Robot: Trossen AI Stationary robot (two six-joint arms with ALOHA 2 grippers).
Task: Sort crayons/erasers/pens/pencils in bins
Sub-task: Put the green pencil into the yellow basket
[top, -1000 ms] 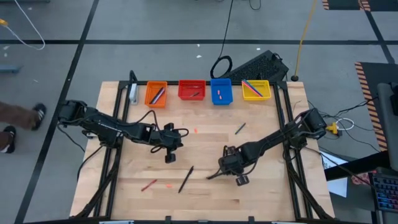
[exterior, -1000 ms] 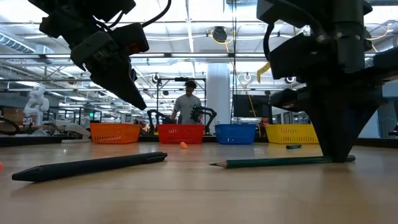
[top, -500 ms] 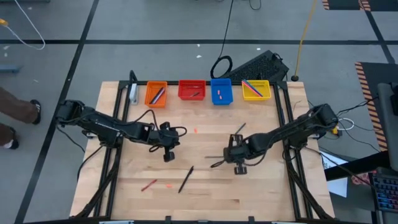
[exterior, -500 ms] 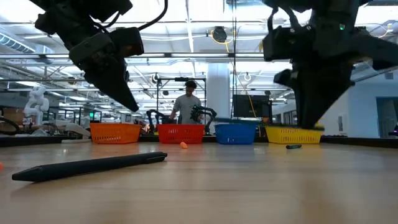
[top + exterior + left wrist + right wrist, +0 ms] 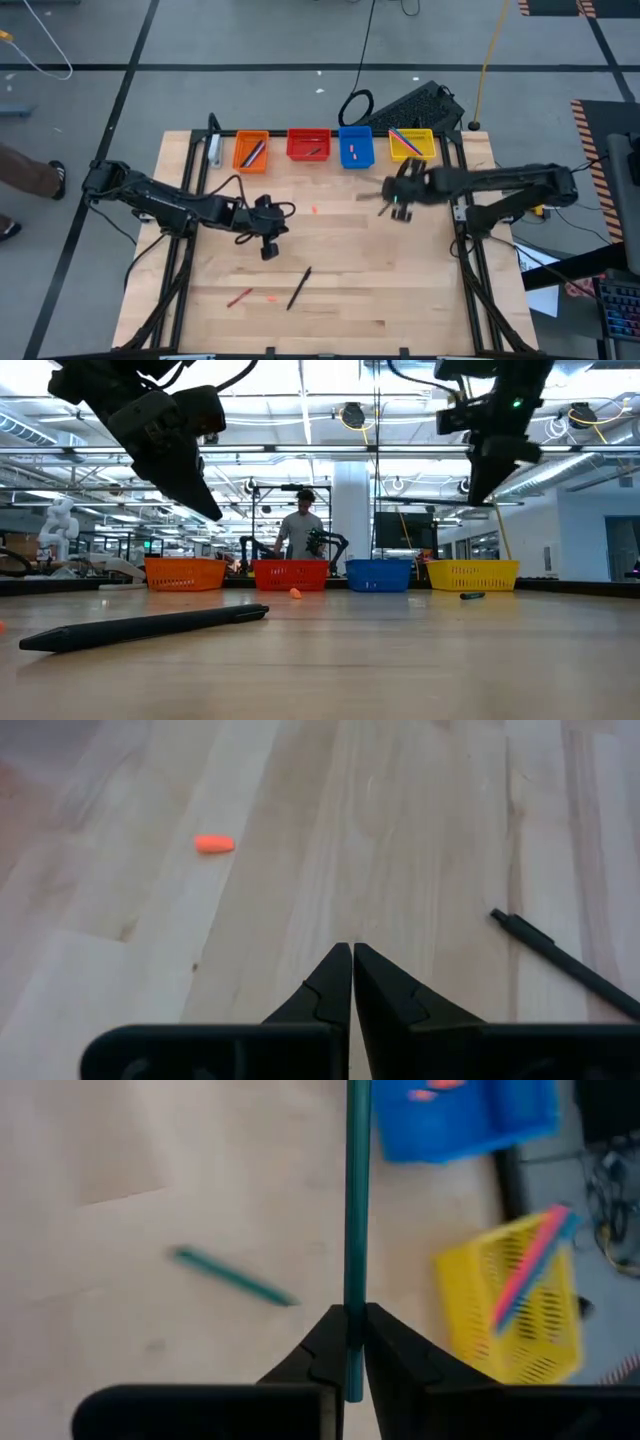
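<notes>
My right gripper hangs above the table's far right, near the blue bin and the yellow bin, shut on a dark green pencil. A second green stick lies flat on the table under it. My left gripper hovers shut and empty over the table's middle left. An orange-pink eraser and a black pen lie flat on the wood ahead of it. The orange bin and the red bin stand in the far row. My right gripper pinches the dark green pencil between its two fingers close to one end; a short stub shows behind the fingers. The pencil is lifted clear of the table and lies about level, its long part reaching toward the table's left.
A red crayon and a small eraser lie near the front left, beside the black pen. Another eraser lies mid-table. The yellow bin holds pink and blue sticks. A person stands far behind the table.
My right gripper has lifted the green pencil off the table and carried it up and toward the far right, close to the blue and yellow bins, staying shut on it. The pencil is now clear of the wood. My left gripper has kept nearly still.
</notes>
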